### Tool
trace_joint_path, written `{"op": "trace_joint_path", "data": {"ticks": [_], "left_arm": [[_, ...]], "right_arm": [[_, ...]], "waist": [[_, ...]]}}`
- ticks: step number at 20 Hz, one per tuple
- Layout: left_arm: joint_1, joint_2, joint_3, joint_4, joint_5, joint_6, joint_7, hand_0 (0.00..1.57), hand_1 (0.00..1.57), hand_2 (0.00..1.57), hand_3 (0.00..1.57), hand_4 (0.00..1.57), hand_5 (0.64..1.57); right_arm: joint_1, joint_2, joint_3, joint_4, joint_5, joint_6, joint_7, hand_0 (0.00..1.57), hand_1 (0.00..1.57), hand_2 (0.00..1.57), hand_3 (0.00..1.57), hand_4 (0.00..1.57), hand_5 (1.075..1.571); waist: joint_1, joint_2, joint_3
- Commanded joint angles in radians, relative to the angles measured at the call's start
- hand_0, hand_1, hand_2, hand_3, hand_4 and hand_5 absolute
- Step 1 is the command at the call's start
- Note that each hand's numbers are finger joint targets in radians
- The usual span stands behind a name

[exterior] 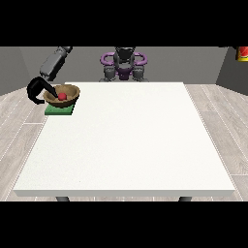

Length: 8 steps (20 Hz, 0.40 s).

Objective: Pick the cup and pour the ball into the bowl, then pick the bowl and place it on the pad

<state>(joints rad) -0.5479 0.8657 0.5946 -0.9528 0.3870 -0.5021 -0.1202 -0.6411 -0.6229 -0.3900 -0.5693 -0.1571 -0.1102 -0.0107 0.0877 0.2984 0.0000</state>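
A brown bowl [63, 94] holds a red ball [62, 96] and rests on a green pad [59, 111] at the table's far left edge. The black hand at the view's left [38, 90] is at the bowl's left rim, with a finger reaching over the rim and the rest curving around the bowl's outer side. The cup shows only in part, at the upper right corner. The other hand is out of sight.
The white table [126, 140] spreads out to the right and front of the pad. The robot's torso [124, 63] stands behind the far edge. The red and yellow cup [242, 53] sits at the upper right corner.
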Motion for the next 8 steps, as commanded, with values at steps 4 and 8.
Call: {"op": "trace_joint_path", "data": {"ticks": [4,8], "left_arm": [[0.011,-0.025,-0.022,-0.069,0.029,-0.004,0.027,0.0,0.0,0.0,0.0,1.19,1.569],[0.022,-0.094,-0.087,-0.043,-0.028,0.102,0.115,0.0,0.0,0.0,0.0,1.19,1.569]], "right_arm": [[-0.032,-0.061,0.026,0.061,0.03,0.064,0.034,0.0,0.0,0.0,0.0,0.0,1.407],[-0.065,-0.069,0.093,0.003,0.065,0.102,0.162,0.0,0.0,0.0,0.0,0.2,1.375]], "waist": [[0.04,-0.031,0.0008],[-0.052,-0.195,-0.0006]]}}
